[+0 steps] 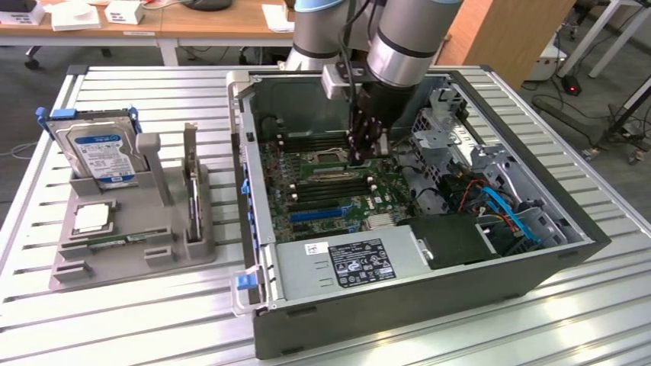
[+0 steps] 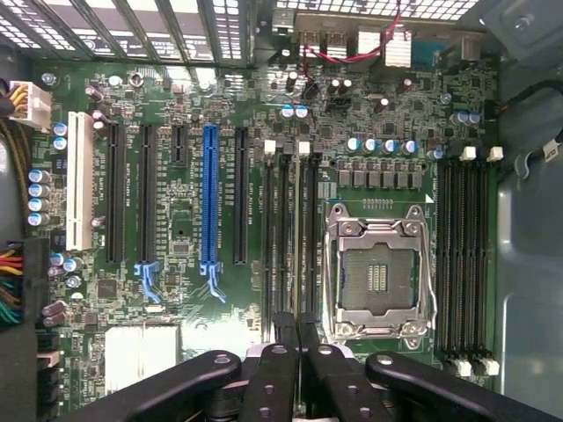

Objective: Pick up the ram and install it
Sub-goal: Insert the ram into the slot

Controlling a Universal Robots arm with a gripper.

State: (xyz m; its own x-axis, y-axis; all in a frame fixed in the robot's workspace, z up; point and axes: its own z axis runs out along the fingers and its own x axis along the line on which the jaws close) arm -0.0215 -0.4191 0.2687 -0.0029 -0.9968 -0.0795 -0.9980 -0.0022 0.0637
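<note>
Ram (image 2: pixel 296 327) between fingers (image 2: pixel 280 374), over open slots (image 2: pixel 283 229)

The arm (image 1: pixel 407 38) is cut by the top edge; the tool (image 1: pixel 362 157) hides what it perhaps grips.

The green motherboard (image 2: pixel 180 211) bears black slots (image 2: pixel 114 193), one blue slot (image 2: pixel 209 193) and one white slot (image 2: pixel 79 180).

Open computer case (image 1: pixel 407 313) on slatted table (image 1: pixel 133 320), green motherboard (image 2: pixel 185 211), processor socket (image 2: pixel 378 277), blue-labelled hard drive (image 1: pixel 102 152) in grey holder (image 1: pixel 133 255)
</note>
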